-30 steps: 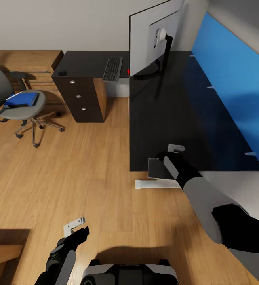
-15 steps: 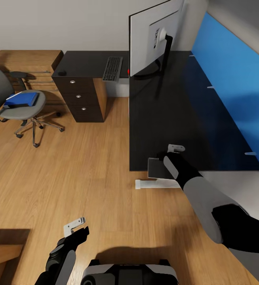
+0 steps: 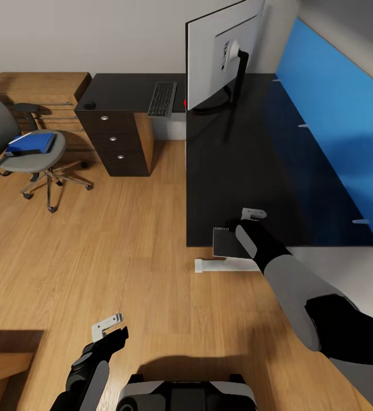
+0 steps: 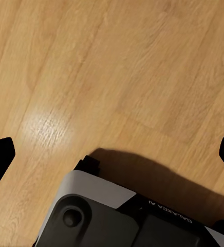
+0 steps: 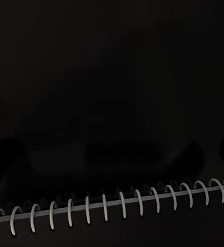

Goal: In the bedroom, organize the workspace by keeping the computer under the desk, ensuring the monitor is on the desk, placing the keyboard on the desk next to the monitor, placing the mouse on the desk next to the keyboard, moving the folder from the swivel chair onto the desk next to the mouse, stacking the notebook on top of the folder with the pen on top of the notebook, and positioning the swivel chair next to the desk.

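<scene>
Notebook (image 3: pixel 225 242) sits at the desk (image 3: pixel 238 165) near edge, overhanging; your right gripper (image 3: pixel 240 225) is over it, grip unclear. Left gripper (image 3: pixel 109 326) spread wide above floor (image 3: pixel 124 245).

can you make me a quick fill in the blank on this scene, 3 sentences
1. The folder lies on the seat of the swivel ____.
2. The keyboard lies on the desk beside the ____.
3. The notebook at the right gripper sticks out over the desk's near ____.

Missing words: chair; monitor; edge
</scene>
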Available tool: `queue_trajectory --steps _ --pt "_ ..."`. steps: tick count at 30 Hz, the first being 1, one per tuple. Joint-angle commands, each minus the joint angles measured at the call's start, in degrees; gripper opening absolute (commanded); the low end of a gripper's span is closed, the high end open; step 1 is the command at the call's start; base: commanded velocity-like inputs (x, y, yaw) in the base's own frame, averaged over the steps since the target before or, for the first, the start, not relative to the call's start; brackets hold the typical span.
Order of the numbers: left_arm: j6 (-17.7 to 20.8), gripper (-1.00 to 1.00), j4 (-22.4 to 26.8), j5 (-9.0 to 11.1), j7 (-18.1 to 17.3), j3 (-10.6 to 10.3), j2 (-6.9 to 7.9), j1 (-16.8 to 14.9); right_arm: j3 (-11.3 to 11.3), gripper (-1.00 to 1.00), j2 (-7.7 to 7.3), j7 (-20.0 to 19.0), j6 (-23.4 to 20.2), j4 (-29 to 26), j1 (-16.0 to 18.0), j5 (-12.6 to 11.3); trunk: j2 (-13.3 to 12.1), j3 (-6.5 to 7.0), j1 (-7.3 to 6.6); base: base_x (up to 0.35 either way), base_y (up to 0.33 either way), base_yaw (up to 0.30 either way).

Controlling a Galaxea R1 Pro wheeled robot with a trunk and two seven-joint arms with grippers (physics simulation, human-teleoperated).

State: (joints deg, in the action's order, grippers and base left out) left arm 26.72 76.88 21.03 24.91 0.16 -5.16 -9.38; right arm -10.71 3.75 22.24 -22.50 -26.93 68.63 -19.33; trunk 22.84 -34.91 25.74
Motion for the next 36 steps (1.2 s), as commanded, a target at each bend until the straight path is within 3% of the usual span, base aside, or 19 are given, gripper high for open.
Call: queue_trajectory --steps 1,8,13,17,36 --pt "0.18 1.00 0.11 0.59 0.40 0.02 -0.02 -0.02 -0.46 1.00 -0.06 0.44 -0.61 2.94 0.01 -0.80 0.07 -0.08 0.05 0.000 0.000 0.000" --pt "0.16 1.00 0.09 0.49 1.40 0.00 -0.06 -0.02 -0.46 1.00 -0.12 0.44 -0.61 2.94 0.01 -0.75 0.07 -0.08 0.05 0.000 0.000 0.000" --pt "0.12 1.00 0.05 0.64 6.58 -0.54 -0.17 -0.02 -0.46 1.00 -0.14 0.44 -0.61 2.94 0.01 -0.78 0.07 -0.08 0.05 0.000 0.000 0.000" --pt "0.10 1.00 0.03 0.73 8.42 -1.93 -0.13 -0.02 -0.46 1.00 -0.13 0.44 -0.61 2.96 0.01 -0.79 0.07 -0.08 0.05 0.000 0.000 0.000" --pt "0.09 1.00 0.02 0.77 9.52 -2.79 -0.11 -0.02 -0.46 1.00 -0.06 0.42 -0.61 2.95 0.01 -0.80 0.07 -0.08 0.05 0.000 0.000 0.000"
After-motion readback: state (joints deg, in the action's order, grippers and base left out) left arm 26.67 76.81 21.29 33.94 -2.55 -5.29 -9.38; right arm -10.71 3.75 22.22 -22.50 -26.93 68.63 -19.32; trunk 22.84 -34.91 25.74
